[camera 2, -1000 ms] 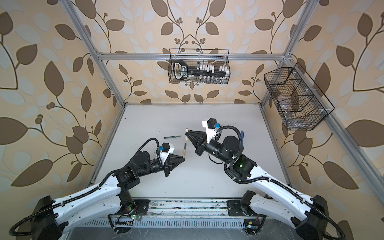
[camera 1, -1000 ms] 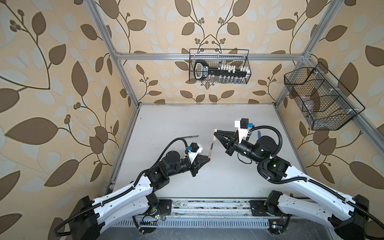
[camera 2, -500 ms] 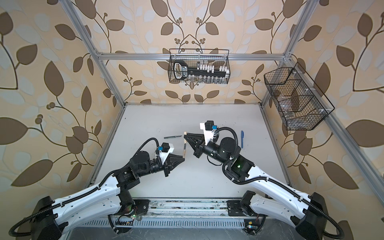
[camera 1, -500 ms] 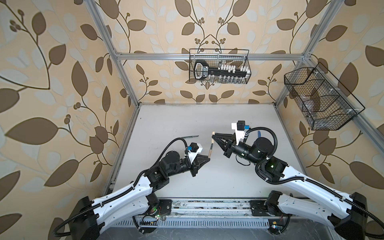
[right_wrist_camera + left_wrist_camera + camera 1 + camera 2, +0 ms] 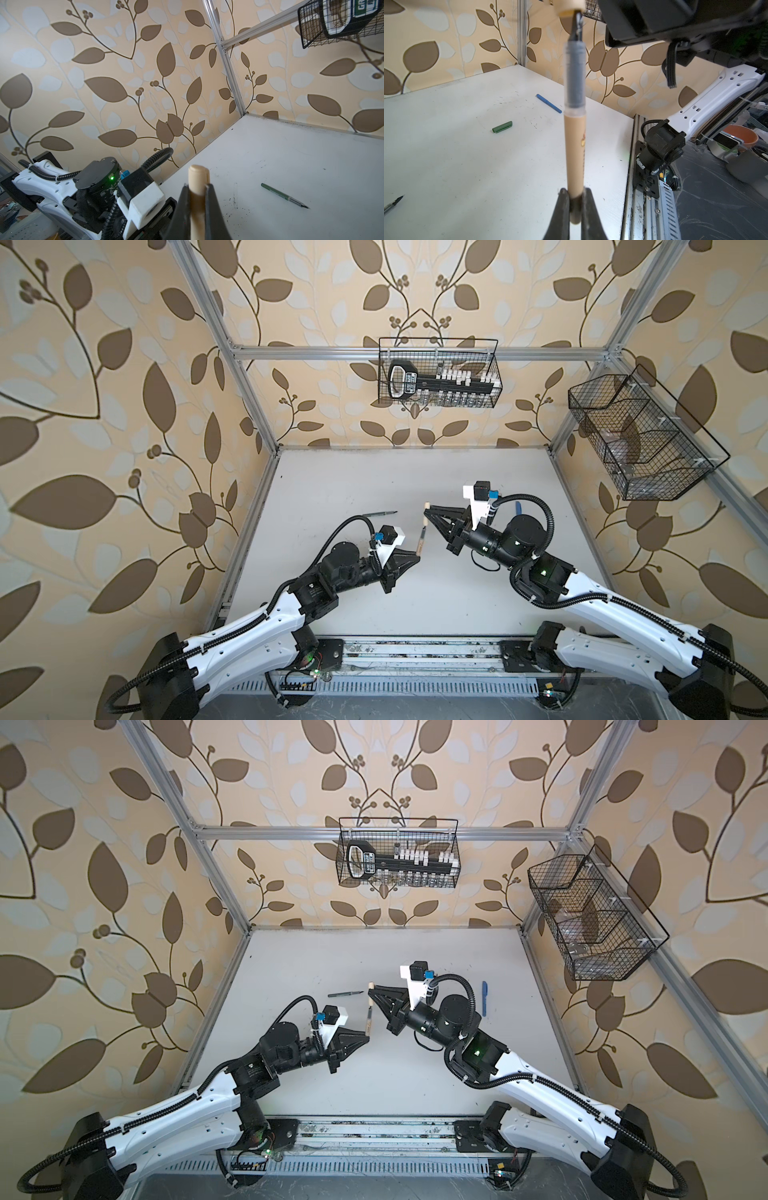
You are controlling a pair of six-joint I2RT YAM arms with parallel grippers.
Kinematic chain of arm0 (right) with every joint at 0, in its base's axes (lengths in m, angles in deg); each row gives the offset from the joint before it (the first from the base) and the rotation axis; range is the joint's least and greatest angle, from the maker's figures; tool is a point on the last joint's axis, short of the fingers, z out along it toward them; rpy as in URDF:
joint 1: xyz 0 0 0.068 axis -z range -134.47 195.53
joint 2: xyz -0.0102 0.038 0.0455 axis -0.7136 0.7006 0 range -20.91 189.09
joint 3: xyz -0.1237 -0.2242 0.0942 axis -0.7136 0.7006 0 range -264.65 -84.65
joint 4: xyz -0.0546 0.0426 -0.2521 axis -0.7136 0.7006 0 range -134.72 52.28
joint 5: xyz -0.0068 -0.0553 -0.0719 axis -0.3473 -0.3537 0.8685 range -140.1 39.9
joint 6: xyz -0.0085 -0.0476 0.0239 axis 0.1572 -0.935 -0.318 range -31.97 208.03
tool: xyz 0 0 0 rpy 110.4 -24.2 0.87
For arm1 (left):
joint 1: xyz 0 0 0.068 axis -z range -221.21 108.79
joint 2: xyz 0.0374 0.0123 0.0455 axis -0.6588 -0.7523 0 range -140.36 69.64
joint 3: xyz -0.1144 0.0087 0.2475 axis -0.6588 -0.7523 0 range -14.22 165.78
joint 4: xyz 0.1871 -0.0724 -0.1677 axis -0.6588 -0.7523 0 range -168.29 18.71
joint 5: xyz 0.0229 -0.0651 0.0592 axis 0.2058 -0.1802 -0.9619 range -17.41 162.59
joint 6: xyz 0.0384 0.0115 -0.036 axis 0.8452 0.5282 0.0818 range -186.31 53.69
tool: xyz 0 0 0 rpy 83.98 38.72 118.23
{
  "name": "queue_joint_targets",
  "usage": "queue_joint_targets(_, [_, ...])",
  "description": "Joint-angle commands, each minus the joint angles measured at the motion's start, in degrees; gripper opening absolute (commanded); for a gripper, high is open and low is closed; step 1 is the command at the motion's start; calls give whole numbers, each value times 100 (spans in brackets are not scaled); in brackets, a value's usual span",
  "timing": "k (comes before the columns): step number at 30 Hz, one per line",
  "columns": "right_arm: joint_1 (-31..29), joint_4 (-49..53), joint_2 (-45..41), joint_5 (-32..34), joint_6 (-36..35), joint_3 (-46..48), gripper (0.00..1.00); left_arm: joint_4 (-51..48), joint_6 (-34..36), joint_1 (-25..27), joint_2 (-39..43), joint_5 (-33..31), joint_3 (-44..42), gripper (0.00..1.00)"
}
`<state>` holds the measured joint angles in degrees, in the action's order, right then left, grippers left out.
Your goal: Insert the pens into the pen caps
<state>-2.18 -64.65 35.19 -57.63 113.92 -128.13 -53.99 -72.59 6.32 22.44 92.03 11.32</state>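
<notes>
Over the white table (image 5: pixel 415 472), two robot arms meet at mid-scene. The left arm (image 5: pixel 249 630) reaches in from the near left, its jaws clamped on the lower barrel of the tan pen (image 5: pixel 421 541), which points nearly straight up. The right arm (image 5: pixel 602 605) reaches in from the near right, its jaws pinched on the tan cap (image 5: pixel 426 504) just above the pen. From the left wrist camera, the pen's dark tip sits at the cap's open mouth.

The green pen (image 5: pixel 379 514) lies uncapped on the table, just left of the cap and beyond the left jaws. The blue pen (image 5: pixel 484 996) lies on the right side, past the right arm. The green cap (image 5: pixel 502 127) rests on the table near the blue pen, not touching it, and shows only in the left wrist view.
</notes>
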Motion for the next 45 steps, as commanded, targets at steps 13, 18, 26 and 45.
queue_joint_targets(13, [-189, -151, -131, -29, 129, 287, 0, 204, 76, -103, 100, -39, 232, 0])
queue_joint_targets(18, [-230, -116, -163, -1, 55, 297, 0, 240, 5, -178, 19, 50, 253, 0])
queue_joint_targets(26, [-414, -99, -165, 539, -219, 464, 1, 417, -84, -235, 40, 248, 324, 0])
queue_joint_targets(45, [-377, 879, -167, 436, -526, 213, 39, 81, 58, -244, -251, 433, 738, 0])
